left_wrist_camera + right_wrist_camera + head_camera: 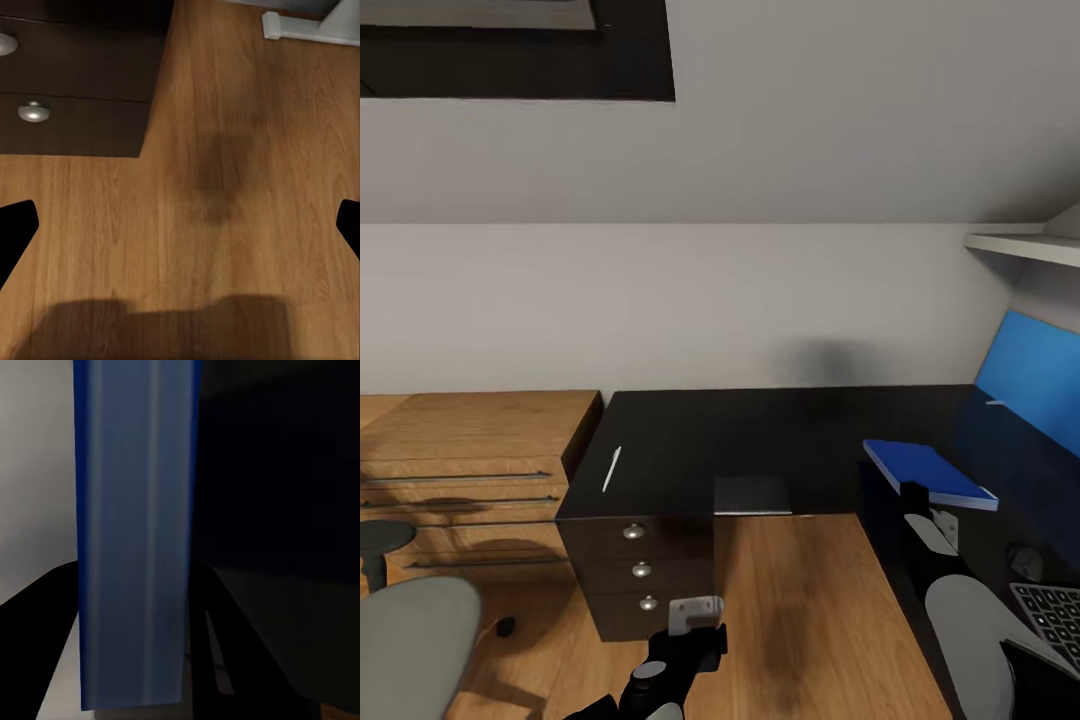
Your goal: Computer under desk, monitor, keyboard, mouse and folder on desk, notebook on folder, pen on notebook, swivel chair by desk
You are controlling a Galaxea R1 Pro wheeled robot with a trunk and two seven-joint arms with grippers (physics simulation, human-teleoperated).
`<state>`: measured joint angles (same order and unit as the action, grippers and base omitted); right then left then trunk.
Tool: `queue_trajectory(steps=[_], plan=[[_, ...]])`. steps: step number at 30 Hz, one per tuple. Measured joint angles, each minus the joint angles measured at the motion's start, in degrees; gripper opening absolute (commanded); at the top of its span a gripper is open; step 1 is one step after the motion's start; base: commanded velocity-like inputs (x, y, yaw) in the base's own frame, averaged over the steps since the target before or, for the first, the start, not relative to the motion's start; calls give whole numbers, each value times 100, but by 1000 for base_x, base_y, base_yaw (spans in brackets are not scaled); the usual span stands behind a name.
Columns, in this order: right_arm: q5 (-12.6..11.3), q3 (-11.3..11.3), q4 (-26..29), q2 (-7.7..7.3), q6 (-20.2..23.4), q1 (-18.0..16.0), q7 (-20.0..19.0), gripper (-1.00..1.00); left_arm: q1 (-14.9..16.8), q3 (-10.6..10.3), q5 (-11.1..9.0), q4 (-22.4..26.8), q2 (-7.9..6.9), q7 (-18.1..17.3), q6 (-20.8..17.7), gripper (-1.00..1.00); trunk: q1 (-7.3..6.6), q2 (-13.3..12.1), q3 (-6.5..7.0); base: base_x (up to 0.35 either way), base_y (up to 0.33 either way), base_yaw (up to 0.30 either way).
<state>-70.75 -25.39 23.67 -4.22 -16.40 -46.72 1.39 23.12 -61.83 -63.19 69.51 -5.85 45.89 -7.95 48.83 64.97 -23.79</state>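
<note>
The black table (780, 440) is seen ahead from ten to three o'clock. The blue folder (928, 472) is held edge-on by the right gripper (916, 497), its fingers (45, 615) closed on it, at two o'clock over the table. The notebook (752, 495) lies at twelve, the pen (612, 469) at eleven, the keyboard (1050, 610) at four. The left gripper (695, 612) is spread wide over the floor (225, 225), holding nothing.

pen (612, 469) on desk (800, 430), left | notebook (752, 495) front-centre | folder (928, 473) right, above desk
</note>
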Motion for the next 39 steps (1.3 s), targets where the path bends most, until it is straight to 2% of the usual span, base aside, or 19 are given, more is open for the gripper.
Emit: queue_trajectory(steps=[17, 23, 34, 39], plan=[[21, 4, -5, 0, -22, -1, 0, -100, 1, -2, -16, -1, 1, 0, -9, 100, 374, 682, -307, 0, 0, -21], [47, 21, 2, 1, -14, -2, 2, -100, 1, -2, -18, -1, -3, -4, -9, 100, 374, 684, -319, 0, 0, -137], [66, 22, 4, 1, -9, -3, 5, -100, 1, -2, -25, -8, -3, -9, -9, 100, 374, 684, -324, 0, 0, -9], [79, 6, 6, 0, -10, -2, 5, -100, 0, -57, -20, -173, -6, -26, -15, 100, 372, 685, -324, 119, 0, 0]])
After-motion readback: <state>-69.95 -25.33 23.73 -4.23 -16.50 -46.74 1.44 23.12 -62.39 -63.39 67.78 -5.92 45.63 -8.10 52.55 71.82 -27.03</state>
